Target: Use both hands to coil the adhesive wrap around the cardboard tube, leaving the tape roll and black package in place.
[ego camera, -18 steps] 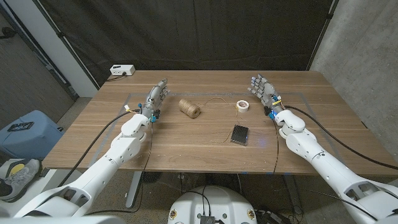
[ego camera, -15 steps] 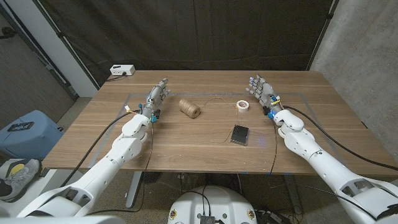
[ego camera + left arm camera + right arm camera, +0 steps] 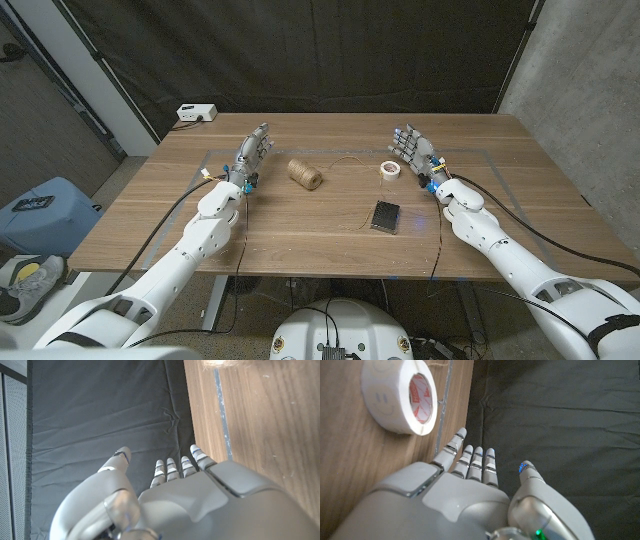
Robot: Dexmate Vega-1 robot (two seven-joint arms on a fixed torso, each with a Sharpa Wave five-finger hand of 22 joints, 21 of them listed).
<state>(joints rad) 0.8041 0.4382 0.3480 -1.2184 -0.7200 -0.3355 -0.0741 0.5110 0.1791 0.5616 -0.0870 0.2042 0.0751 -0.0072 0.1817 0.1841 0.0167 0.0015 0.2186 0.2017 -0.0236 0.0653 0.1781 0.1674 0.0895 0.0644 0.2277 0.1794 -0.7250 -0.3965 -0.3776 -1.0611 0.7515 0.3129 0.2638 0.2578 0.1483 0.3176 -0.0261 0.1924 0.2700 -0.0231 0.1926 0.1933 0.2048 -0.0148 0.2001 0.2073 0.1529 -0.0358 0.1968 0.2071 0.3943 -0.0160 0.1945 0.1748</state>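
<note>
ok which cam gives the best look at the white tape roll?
The right wrist view: the tape roll is large and sharp there, lying on the table with its red-printed core and a faint smiley mark visible, beside the open right hand. The head view shows it only as a small white ring. The left wrist view adds nothing about it.

The head view looked down from above and behind both arms, taking in the whole desk (image 3: pixel 320 230) from a distance, with a dark curtain (image 3: pixel 300 55) behind it. The left wrist view sat close behind the left hand (image 3: pixel 190 505), looking along its palm past the fingers (image 3: pixel 172 467) toward the same curtain (image 3: pixel 100 415), with the desk edge (image 3: pixel 260 425) beside the fingers. The right wrist view sat equally close behind the right hand (image 3: pixel 450 505), facing the curtain (image 3: pixel 560 405). It shared the white tape roll (image 3: pixel 402 395) with the head view, where the roll (image 3: pixel 390 169) lay just beside that hand's fingers (image 3: pixel 402 135).
</note>
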